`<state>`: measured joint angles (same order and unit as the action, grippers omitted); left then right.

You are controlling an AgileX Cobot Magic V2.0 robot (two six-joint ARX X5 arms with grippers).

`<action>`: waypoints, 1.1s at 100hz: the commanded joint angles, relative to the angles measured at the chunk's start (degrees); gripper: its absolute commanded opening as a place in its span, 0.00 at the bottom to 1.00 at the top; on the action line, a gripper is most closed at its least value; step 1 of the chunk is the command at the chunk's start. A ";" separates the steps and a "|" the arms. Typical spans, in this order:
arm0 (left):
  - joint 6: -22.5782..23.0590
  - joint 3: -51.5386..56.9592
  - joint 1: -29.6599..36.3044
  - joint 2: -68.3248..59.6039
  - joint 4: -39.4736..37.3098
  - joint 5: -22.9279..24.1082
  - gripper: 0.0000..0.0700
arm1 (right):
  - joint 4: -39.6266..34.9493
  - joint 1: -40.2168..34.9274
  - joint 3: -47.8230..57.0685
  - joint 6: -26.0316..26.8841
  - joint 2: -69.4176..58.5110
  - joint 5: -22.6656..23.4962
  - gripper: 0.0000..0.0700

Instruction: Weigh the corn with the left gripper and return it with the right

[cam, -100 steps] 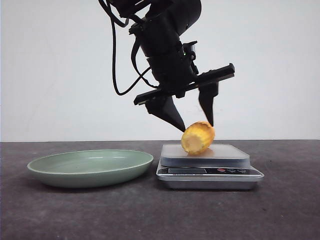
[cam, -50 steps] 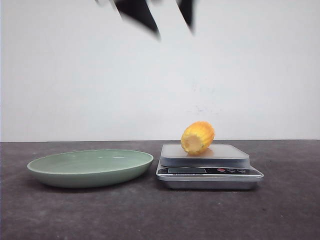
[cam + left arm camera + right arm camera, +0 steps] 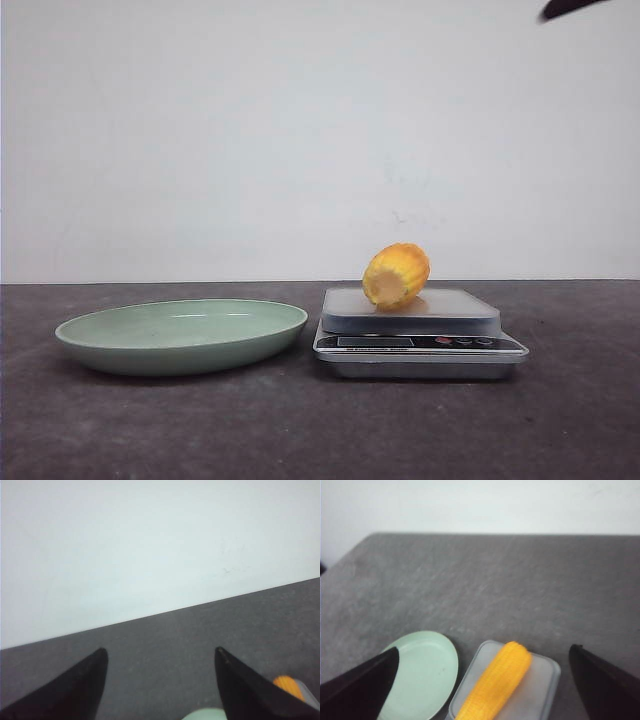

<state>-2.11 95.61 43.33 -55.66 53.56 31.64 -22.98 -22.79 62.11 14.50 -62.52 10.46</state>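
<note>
The ribbed yellow corn [image 3: 396,275] lies lengthwise on the smooth scale [image 3: 420,335], pale cut end toward the camera; both arms' jaws spread, empty.

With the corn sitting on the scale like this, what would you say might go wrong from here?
1. The corn is round and rests unheld on the scale; it reaches close to one edge in the right wrist view, so a nudge may roll it off.
2. The right tool is wide open above it; closing off-centre might push the corn sideways.
3. The plate is shallow, so a high release could let the corn roll out.
</note>
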 commanded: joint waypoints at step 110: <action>-25.99 -24.65 0.46 39.30 28.79 7.54 0.56 | 6.99 -10.08 1.01 9.29 -33.03 -12.76 0.33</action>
<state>-27.38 70.67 43.40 -16.38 81.21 38.98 -16.56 -32.34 62.11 22.87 -94.39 -1.50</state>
